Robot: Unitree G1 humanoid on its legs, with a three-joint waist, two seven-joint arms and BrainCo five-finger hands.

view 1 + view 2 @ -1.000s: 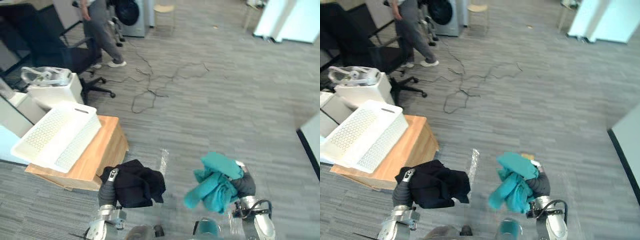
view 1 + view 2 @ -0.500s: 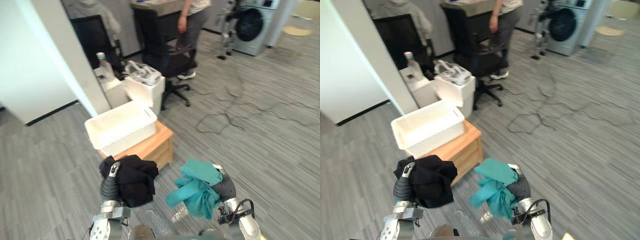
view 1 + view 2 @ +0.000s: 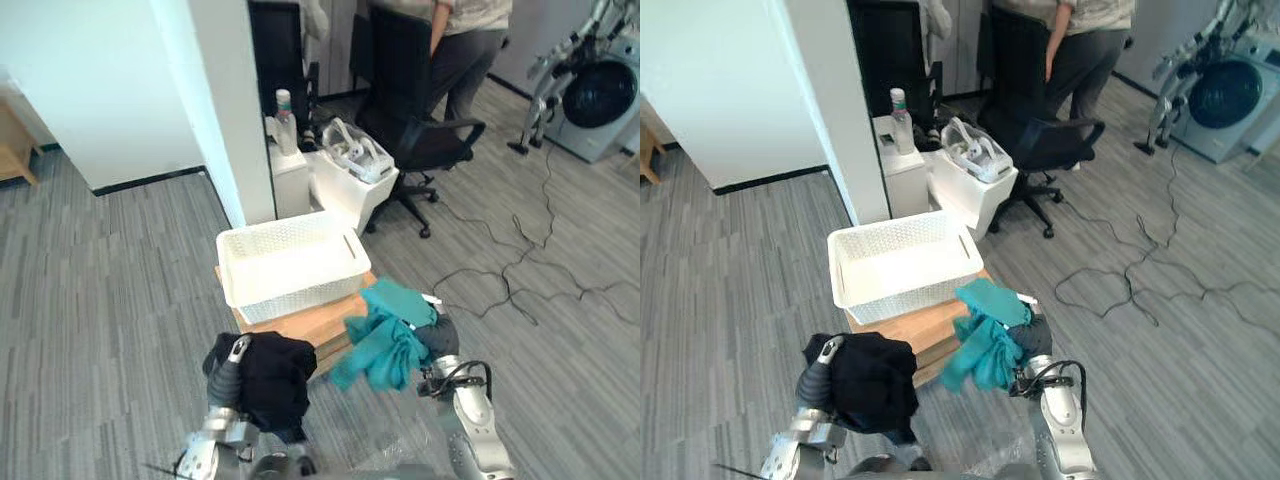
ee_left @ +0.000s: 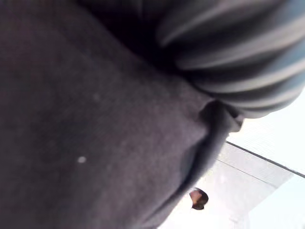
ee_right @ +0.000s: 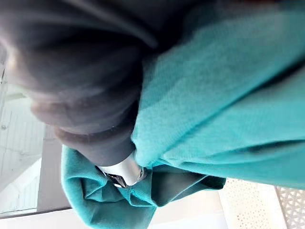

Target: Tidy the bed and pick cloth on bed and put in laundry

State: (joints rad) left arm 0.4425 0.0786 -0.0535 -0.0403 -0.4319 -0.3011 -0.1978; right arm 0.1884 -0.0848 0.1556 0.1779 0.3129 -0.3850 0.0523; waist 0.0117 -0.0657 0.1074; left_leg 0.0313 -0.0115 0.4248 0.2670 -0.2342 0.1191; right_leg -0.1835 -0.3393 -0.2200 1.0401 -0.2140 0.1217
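The right hand [image 3: 441, 338] grips a green cloth [image 3: 385, 338] up high, just in front of the white basket [image 3: 300, 288], ready to drop in. A black cloth [image 3: 270, 375] hangs over the left hand [image 3: 228, 360], further from the basket (it is gripped too).

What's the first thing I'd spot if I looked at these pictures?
A bright teal cloth bunched over the robot's right hand, and a black cloth bundled over its left hand, both low in the eye views. Just beyond them sits a white basket on a wooden box. Farther back, a person stands behind a black office chair.
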